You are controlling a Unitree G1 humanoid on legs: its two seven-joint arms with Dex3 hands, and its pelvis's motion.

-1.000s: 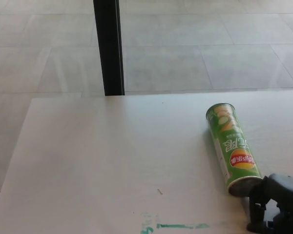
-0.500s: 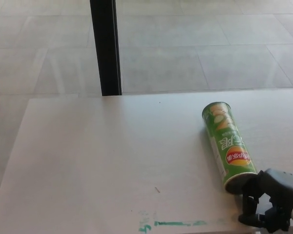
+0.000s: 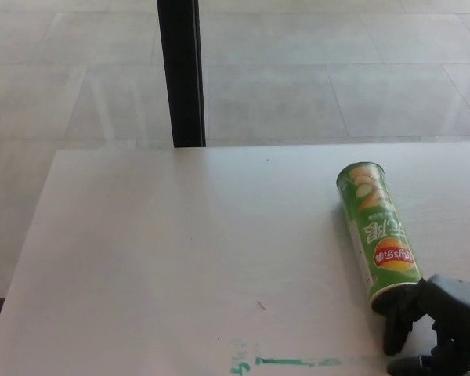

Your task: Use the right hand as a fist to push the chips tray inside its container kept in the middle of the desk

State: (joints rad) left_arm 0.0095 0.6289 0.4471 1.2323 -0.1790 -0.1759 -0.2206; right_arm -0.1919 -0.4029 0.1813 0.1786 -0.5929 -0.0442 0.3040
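The green chips can (image 3: 378, 229) lies on its side on the white desk (image 3: 180, 251), just ahead of the right hand (image 3: 435, 323), its near end touching or almost touching the hand's foremost finger (image 3: 398, 317). Compared with half a second ago, the whole picture has slid a little, so the camera has moved; the can's place against the hand looks much the same, with the hand perhaps pressed slightly closer to the can's end. No tray shows sticking out of the can's near end.

The can is a slim cardboard-looking cylinder, glossy green, with a red and yellow logo near the hand end and pale chip pictures toward the far end. It angles away from the hand, its far end leaning toward the robot's left. Its far rim looks pale and round.

The right hand is black, blocky, hard plastic or metal, at the picture's lower right corner. Its fingers are curled downward and drawn together; it has hold of nothing, only meeting the can's end.

To the hand's left on the desk runs a smear of teal marking (image 3: 290, 362) along the near edge, and a small dark fleck (image 3: 260, 305) further off. The desk is smooth and matte. Beyond it, well ahead of the hand, a black upright post (image 3: 182, 74) rises before a pale tiled floor (image 3: 337, 78).
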